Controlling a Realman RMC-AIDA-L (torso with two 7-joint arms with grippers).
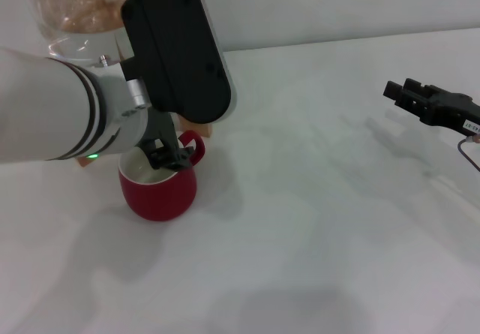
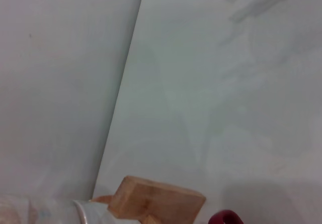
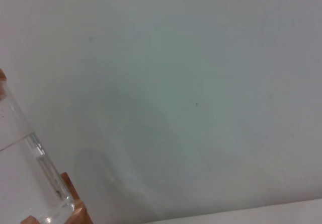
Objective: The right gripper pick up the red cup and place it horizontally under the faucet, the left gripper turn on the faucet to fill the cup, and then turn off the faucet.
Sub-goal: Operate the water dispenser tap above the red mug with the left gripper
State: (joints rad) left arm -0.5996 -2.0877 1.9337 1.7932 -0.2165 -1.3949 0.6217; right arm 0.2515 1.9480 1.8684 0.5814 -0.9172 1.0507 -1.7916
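Observation:
The red cup [image 1: 159, 190] stands upright on the white table [image 1: 315, 221], its handle turned toward the back right. A sliver of the cup's red handle [image 2: 226, 218] shows in the left wrist view. My left gripper [image 1: 166, 155] hangs just over the cup's mouth, below the water jar [image 1: 75, 19]. The thick white left arm and its black wrist housing hide the faucet. My right gripper [image 1: 397, 92] hovers open and holding nothing far to the right of the cup, above the table.
The wooden stand [image 1: 88, 161] under the jar sits right behind the cup; the stand [image 2: 156, 204] also shows in the left wrist view. The right wrist view shows the jar [image 3: 25, 173] against the wall. A cable [image 1: 469, 150] hangs below the right arm.

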